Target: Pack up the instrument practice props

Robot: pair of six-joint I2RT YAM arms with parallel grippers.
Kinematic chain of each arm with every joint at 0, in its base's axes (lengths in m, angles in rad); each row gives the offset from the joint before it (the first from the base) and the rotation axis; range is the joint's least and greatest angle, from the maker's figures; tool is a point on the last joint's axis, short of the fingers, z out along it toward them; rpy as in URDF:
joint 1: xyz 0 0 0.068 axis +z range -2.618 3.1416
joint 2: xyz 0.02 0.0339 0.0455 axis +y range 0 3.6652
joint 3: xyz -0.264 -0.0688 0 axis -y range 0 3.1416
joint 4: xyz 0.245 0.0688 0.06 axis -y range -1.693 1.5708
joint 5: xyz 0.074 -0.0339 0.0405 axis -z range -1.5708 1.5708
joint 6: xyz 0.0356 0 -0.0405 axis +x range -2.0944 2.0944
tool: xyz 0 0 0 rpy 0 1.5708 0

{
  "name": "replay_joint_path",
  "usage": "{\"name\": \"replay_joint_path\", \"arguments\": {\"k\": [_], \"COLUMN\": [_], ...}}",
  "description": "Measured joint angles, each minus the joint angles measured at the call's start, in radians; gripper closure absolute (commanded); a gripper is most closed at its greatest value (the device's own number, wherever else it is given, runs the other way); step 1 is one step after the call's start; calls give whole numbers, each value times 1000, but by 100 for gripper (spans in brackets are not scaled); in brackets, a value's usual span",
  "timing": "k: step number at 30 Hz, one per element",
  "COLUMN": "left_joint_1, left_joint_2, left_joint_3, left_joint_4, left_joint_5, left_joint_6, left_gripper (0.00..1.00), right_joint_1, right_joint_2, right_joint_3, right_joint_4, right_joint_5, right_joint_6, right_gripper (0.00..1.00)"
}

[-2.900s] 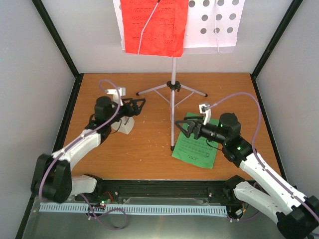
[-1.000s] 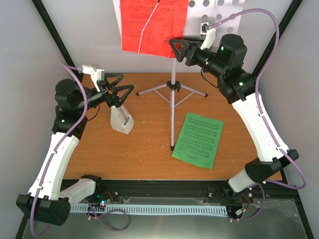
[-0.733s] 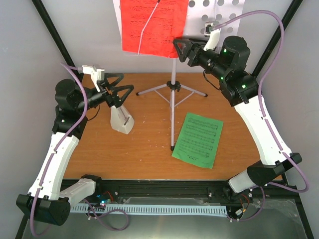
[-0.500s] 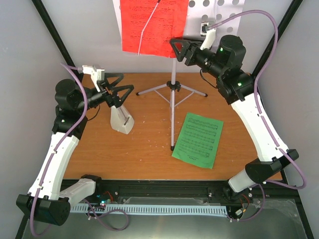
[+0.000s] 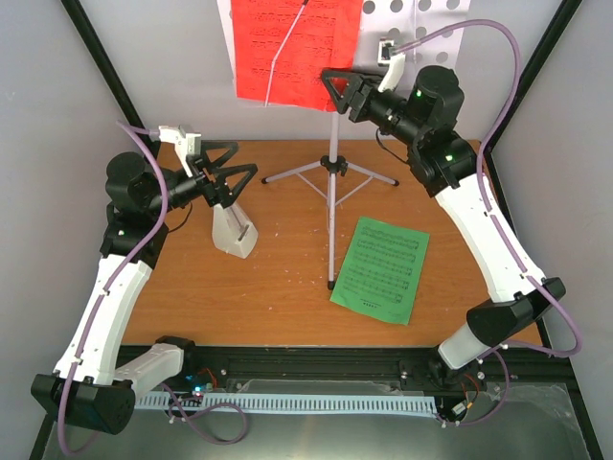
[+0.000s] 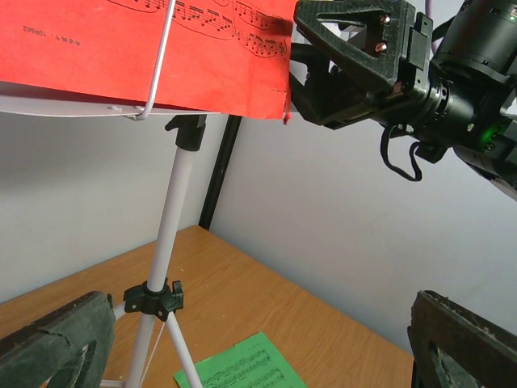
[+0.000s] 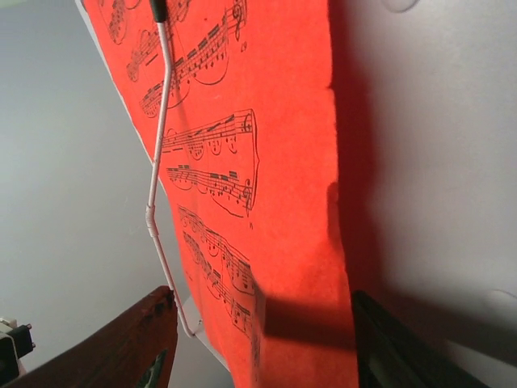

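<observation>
Green page (image 5: 380,271) lies flat on table (image 5: 278,307). Left gripper (image 5: 241,161): fingers parted, empty, near metronome (image 5: 235,235). Right gripper (image 5: 332,92), nearer arm: fingers parted, empty. Red page (image 5: 292,48) hangs lengthwise down the stand (image 5: 332,163), lower right corner directly ahead

The wooden desk (image 5: 278,278) carries three things. A white pyramid-shaped metronome (image 5: 233,230) stands upright on its left part. The music stand's silver tripod (image 5: 331,169) is planted at the far middle, with one leg stretching toward the near side. A green sheet-music page (image 5: 380,269) lies flat on the right, just beside that leg.
</observation>
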Motion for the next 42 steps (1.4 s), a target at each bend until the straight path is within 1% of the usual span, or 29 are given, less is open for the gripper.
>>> {"name": "replay_joint_path", "arguments": {"k": [4,8,12,16,21,22,26,27,30,32,35,39,42], "left_joint_1": [0,0,0,0,0,0,0,0,0,0,0,-14,-43], "left_joint_2": [0,0,0,2,27,40,114,130,189,231,299,387,459], "left_joint_3": [0,2,11,13,47,68,204,234,352,427,530,649,748], "left_joint_4": [0,-4,-10,-10,-31,-42,-95,-100,-111,-110,-103,-110,-146], "left_joint_5": [5,5,6,7,3,-1,-33,-38,-50,-52,-48,-50,-70], "left_joint_6": [-1,-1,-1,-1,0,0,4,4,-1,-17,-41,-60,-56], "left_gripper": [1,1,0,1,0,0,1,3,22,27,30,32,37], "right_joint_1": [0,0,0,0,0,0,0,0,0,0,0,0,0], "right_joint_2": [0,0,-7,-17,-19,-19,-19,-20,-27,-31,-32,-33,-34], "right_joint_3": [-33,-65,-92,-119,-129,-129,-131,-133,-145,-151,-151,-151,-151], "right_joint_4": [63,119,153,167,176,176,182,183,190,192,193,192,192], "right_joint_5": [-13,-31,-34,-29,-23,-22,-18,-17,-10,-6,-4,2,8], "right_joint_6": [20,38,45,49,45,45,46,46,45,43,42,36,33], "right_gripper": [53,55,63,75,96,97,97,97,97,97,97,97,97]}}
